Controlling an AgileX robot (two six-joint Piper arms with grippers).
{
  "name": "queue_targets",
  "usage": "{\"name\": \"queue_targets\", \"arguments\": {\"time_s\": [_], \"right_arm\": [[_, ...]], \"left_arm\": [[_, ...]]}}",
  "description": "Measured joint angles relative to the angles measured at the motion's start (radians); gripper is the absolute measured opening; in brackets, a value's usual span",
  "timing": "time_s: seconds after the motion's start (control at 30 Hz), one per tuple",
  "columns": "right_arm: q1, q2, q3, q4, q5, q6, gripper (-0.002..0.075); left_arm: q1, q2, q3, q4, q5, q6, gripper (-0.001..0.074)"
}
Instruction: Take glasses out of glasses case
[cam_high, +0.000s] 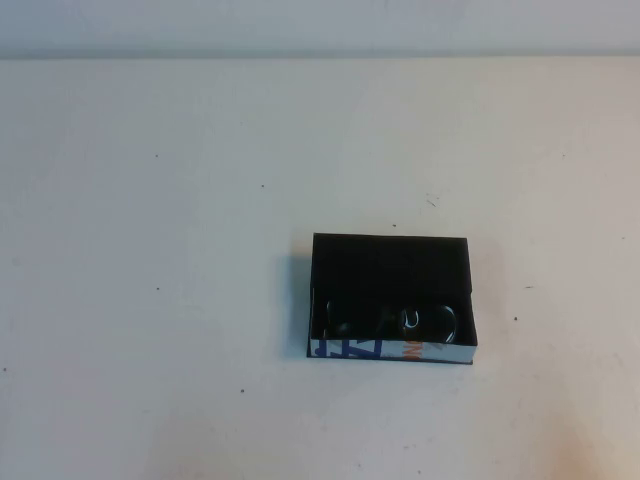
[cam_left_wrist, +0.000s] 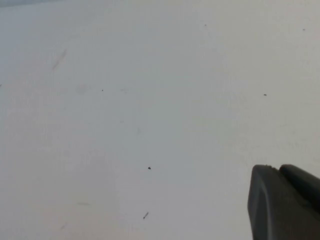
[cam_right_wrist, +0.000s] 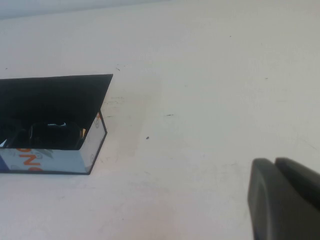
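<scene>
The glasses case (cam_high: 392, 297) is sitting open on the pale worktop (cam_high: 160, 250), a bit right of centre in the high view, with the glasses (cam_high: 395, 322) lying inside it along the near edge behind the white printed strip. The right end effector (cam_right_wrist: 285, 200) is hanging over bare worktop well apart from the case, which is showing off to one side in its wrist view, and its fingers are clenched shut. Same for the left end effector (cam_left_wrist: 285, 202) — it's hovering over plain worktop with neither case nor glasses in its view.
</scene>
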Motion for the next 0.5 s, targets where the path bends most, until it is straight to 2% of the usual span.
{"name": "queue_targets", "arguments": {"time_s": [0.5], "right_arm": [[0.000, 0.000, 0.000, 0.021, 0.000, 0.000, -0.0018]], "left_arm": [[0.000, 0.000, 0.000, 0.000, 0.000, 0.000, -0.0004]]}}
